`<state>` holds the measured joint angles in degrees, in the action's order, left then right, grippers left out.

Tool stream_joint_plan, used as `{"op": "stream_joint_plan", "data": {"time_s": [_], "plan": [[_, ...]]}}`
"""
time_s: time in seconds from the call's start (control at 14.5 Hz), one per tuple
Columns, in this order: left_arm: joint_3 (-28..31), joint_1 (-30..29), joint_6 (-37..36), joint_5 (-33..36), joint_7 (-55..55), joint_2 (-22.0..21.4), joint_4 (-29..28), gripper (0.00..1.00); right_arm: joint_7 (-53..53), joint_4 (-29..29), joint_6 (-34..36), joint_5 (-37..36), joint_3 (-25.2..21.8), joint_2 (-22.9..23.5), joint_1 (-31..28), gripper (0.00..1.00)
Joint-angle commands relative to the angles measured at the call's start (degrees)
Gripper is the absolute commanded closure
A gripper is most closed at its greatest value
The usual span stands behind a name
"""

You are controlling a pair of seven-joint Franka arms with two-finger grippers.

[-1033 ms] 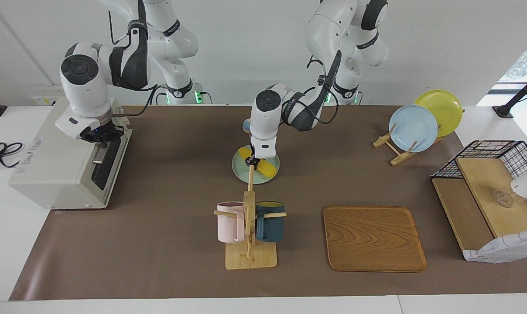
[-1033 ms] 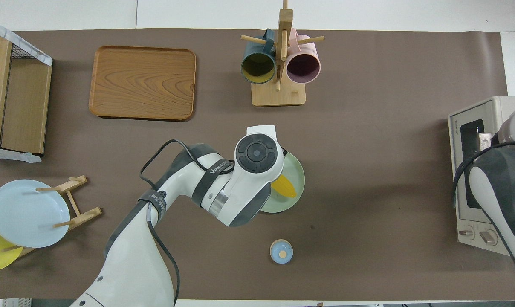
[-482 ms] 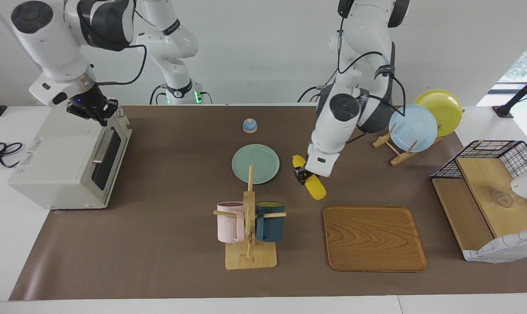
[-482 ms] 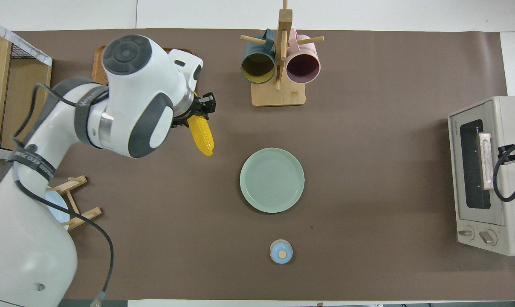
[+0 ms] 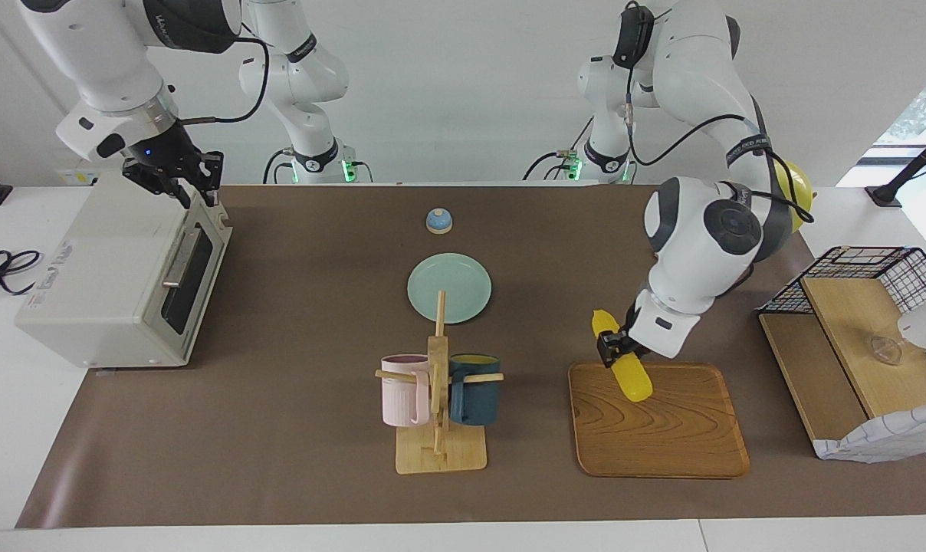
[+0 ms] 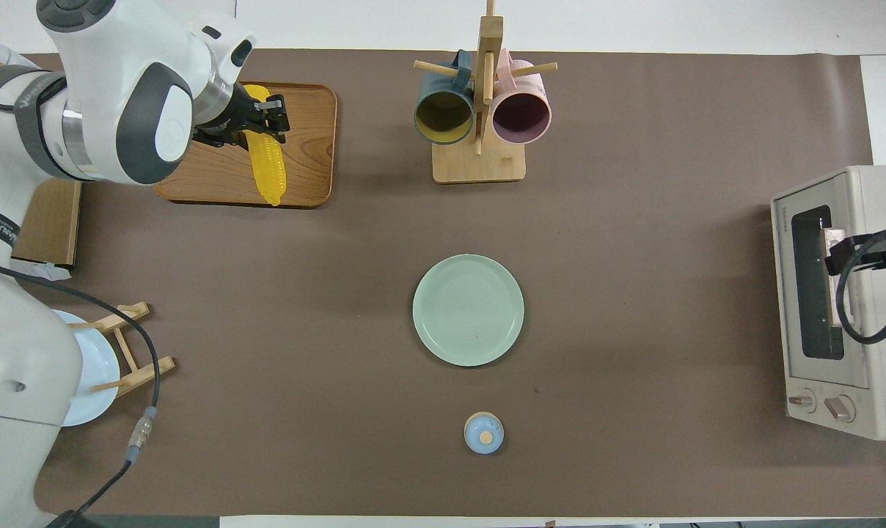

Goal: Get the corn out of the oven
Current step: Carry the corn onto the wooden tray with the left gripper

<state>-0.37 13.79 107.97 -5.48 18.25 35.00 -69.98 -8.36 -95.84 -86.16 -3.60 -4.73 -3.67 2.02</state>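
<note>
The left claw (image 5: 615, 350), clamped on the glossy yellow corn cob (image 5: 625, 369), hangs over the wooden tray (image 5: 662, 437); next, I judge, lower and release.

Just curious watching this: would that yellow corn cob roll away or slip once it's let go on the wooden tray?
The corn looks round and tapered, so it would probably roll in a curve. Its glossy skin suggests slipperiness. The wooden tray has a raised rim that might stop it.

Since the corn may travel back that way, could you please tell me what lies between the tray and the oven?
The mug rack stands between the tray and the oven; beside it the mat is bare, in the overhead view.
</note>
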Motion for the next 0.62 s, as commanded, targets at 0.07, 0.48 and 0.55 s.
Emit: {"op": "stream_joint_plan", "data": {"time_s": [0.07,0.48,0.55], "plan": [[0.02,-2.71,-1.45,0.30,-3.30,11.39,13.89,1.00,4.50,6.45,3.37,0.96,1.03,4.19,0.09,0.00],[-0.34,-4.48,2.33,0.30,-6.37,17.29,17.60,1.00,4.58,6.37,3.71,0.97,1.12,3.76,0.18,0.00],[-0.59,-4.57,3.03,0.30,-6.38,17.38,17.60,1.00,4.58,6.37,3.71,0.97,1.12,3.67,0.35,0.00]]}}
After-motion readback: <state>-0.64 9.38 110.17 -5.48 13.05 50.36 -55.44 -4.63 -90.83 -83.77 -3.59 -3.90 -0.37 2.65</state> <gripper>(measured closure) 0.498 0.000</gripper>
